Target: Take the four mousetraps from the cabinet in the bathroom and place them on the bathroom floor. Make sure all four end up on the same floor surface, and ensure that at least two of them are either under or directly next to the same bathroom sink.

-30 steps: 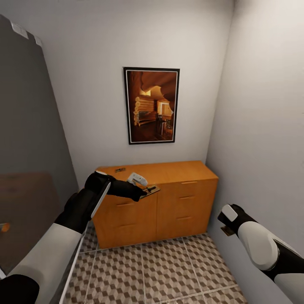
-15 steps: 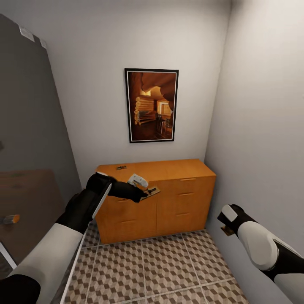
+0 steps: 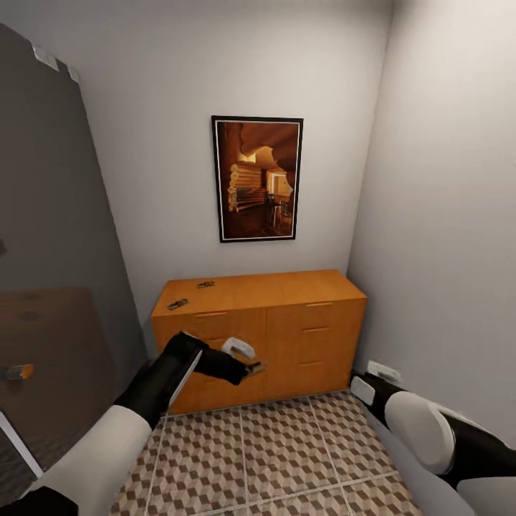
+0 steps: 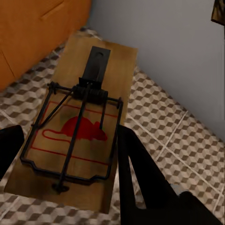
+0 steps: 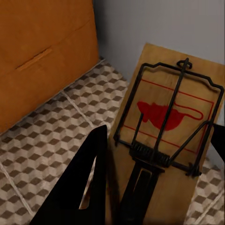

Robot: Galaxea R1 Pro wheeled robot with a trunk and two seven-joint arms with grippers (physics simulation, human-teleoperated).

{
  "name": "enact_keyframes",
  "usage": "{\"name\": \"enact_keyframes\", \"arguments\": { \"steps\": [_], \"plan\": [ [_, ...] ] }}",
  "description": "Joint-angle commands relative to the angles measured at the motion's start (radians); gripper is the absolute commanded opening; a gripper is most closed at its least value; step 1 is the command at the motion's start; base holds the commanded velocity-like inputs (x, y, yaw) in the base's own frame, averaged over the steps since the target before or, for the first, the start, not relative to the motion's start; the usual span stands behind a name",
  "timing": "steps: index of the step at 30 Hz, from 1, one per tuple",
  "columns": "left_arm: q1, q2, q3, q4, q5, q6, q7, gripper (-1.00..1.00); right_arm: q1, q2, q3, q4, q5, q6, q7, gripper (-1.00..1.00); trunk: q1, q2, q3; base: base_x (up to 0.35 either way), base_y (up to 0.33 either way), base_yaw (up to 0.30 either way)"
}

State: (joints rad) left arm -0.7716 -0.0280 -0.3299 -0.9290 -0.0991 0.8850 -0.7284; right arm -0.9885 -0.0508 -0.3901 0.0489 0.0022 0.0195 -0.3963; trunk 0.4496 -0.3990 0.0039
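At the far left stands a dark glass shower panel [image 3: 50,236]. Just right of it, the left arm reaches forward and low in front of the cabinet [image 3: 287,337], its black forearm angled toward the cabinet's doors. The left gripper [image 4: 65,154] is clamped on a mousetrap [image 4: 82,124]: a flat tan wooden board with a red mouse outline printed on it, a dark wire bow, a coiled spring and a black tab at its far end. The dark fingers [image 4: 140,173] sit at the board's two long edges, and the board hangs level above the bathroom floor [image 4: 187,140], a patchwork of brown, beige and white cube tiles.

Two more mousetraps lie on the orange-brown cabinet's flat top, one [image 3: 178,304] near its left front edge and one [image 3: 206,284] farther back. A framed picture [image 3: 258,179] of a log interior hangs on the far wall above.

At the right, the right arm bends low beside the right wall, near the cabinet's right end. The right gripper [image 5: 157,154] grips a second, like mousetrap [image 5: 168,136] by its sides, held over the tiles close to the wall.
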Motion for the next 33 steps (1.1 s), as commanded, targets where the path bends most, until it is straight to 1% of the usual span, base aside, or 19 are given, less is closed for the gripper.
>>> {"name": "enact_keyframes", "arguments": {
  "steps": [1, 2, 5, 6, 8, 9, 12, 13, 15, 16, 17, 18, 20, 23, 26, 28, 29, 31, 33],
  "plan": [
    [0.032, 0.005, 0.001, 0.005, -0.007, -0.031, 0.01, -1.0, 0.017, 0.001, 0.006, 0.012, 0.029, -0.02, 0.039, -1.0, 0.0, -0.001, 0.0, 0.0, 0.0, 0.0],
    [0.048, 0.007, 0.002, 0.009, -0.006, -0.048, 0.021, -1.0, 0.027, 0.001, 0.007, 0.016, 0.043, -0.028, 0.057, -1.0, 0.0, -0.001, 0.0, 0.0, 0.0, 0.0],
    [0.148, 0.015, 0.004, 0.062, -0.004, -0.162, 0.105, -1.0, 0.081, 0.008, 0.012, 0.026, 0.125, -0.052, 0.122, -1.0, 0.0, -0.001, 0.0, 0.0, 0.0, 0.0],
    [0.163, 0.015, 0.004, 0.077, -0.004, -0.186, 0.122, -1.0, 0.092, 0.011, 0.013, 0.026, 0.143, -0.053, 0.127, -1.0, 0.0, -0.001, 0.0, 0.0, 0.0, 0.0],
    [0.214, 0.016, 0.007, 0.173, -0.002, -0.298, 0.197, -1.0, 0.135, 0.023, 0.015, 0.028, 0.25, -0.061, 0.141, -1.0, 0.0, -0.001, 0.0, 0.0, 0.0, 0.0],
    [0.223, 0.017, 0.009, 0.206, 0.0, -0.331, 0.217, -1.0, 0.147, 0.025, 0.015, 0.028, 0.285, -0.064, 0.143, -1.0, 0.0, -0.001, 0.0, 0.0, 0.0, 0.0],
    [0.249, 0.019, 0.046, 0.487, 0.041, -0.571, 0.349, -1.0, 0.221, 0.033, 0.014, 0.029, 0.5, -0.097, 0.185, -1.0, 0.0, -0.001, 0.0, 0.0, 0.0, 0.0],
    [0.25, 0.019, 0.056, 0.541, 0.053, -0.62, 0.369, -1.0, 0.232, 0.033, 0.014, 0.029, 0.527, -0.104, 0.197, -1.0, 0.0, -0.001, 0.0, 0.0, 0.0, 0.0],
    [0.255, 0.027, 0.094, 0.741, 0.097, -0.839, 0.435, -1.0, 0.271, 0.032, 0.013, 0.029, 0.592, -0.123, 0.249, -1.0, 0.0, -0.001, 0.0, 0.0, 0.0, 0.0],
    [0.256, 0.038, 0.107, 0.827, 0.117, -0.947, 0.455, -1.0, 0.291, 0.031, 0.013, 0.029, 0.608, -0.128, 0.273, -1.0, 0.0, -0.001, 0.0, 0.0, 0.0, 0.0],
    [0.256, 0.045, 0.112, 0.863, 0.125, -0.995, 0.462, -1.0, 0.302, 0.03, 0.013, 0.029, 0.615, -0.131, 0.286, -1.0, 0.0, -0.001, 0.0, 0.0, 0.0, 0.0],
    [0.258, 0.06, 0.118, 0.918, 0.141, -1.076, 0.473, -1.0, 0.323, 0.029, 0.013, 0.029, 0.625, -0.138, 0.312, -1.0, 0.0, -0.001, 0.0, 0.0, 0.0, 0.0],
    [0.272, 0.09, 0.126, 0.973, 0.168, -1.161, 0.483, -1.0, 0.369, 0.028, 0.014, 0.029, 0.637, -0.161, 0.375, -1.0, 0.0, -0.001, 0.0, 0.0, 0.0, 0.0],
    [0.291, 0.119, 0.129, 0.995, 0.195, -1.198, 0.487, -1.0, 0.405, 0.025, 0.015, 0.028, 0.644, -0.195, 0.452, -1.0, 0.0, -0.001, 0.0, 0.0, 0.0, 0.0],
    [0.307, 0.156, 0.13, 1.005, 0.252, -1.22, 0.488, -1.0, 0.434, 0.014, 0.016, 0.028, 0.647, -0.223, 0.542, -1.0, 0.0, -0.001, 0.0, 0.0, 0.0, 0.0],
    [0.319, 0.185, 0.131, 1.008, 0.32, -1.23, 0.486, -1.0, 0.455, -0.001, 0.016, 0.028, 0.655, -0.232, 0.599, -1.0, 0.0, -0.001, 0.0, 0.0, 0.0, 0.0],
    [0.321, 0.192, 0.131, 1.008, 0.338, -1.233, 0.485, -1.0, 0.46, -0.004, 0.016, 0.028, 0.659, -0.234, 0.611, -1.0, 0.0, -0.001, 0.0, 0.0, 0.0, 0.0],
    [0.332, 0.218, 0.13, 1.009, 0.405, -1.262, 0.482, -1.0, 0.475, -0.028, 0.016, 0.028, 0.698, -0.238, 0.674, -1.0, 0.0, -0.001, 0.0, 0.0, 0.0, 0.0],
    [0.335, 0.219, 0.129, 1.008, 0.424, -1.293, 0.484, -1.0, 0.48, -0.052, 0.016, 0.028, 0.729, -0.239, 0.733, -1.0, 0.0, -0.001, 0.0, 0.0, 0.0, 0.0]
  ]
}}
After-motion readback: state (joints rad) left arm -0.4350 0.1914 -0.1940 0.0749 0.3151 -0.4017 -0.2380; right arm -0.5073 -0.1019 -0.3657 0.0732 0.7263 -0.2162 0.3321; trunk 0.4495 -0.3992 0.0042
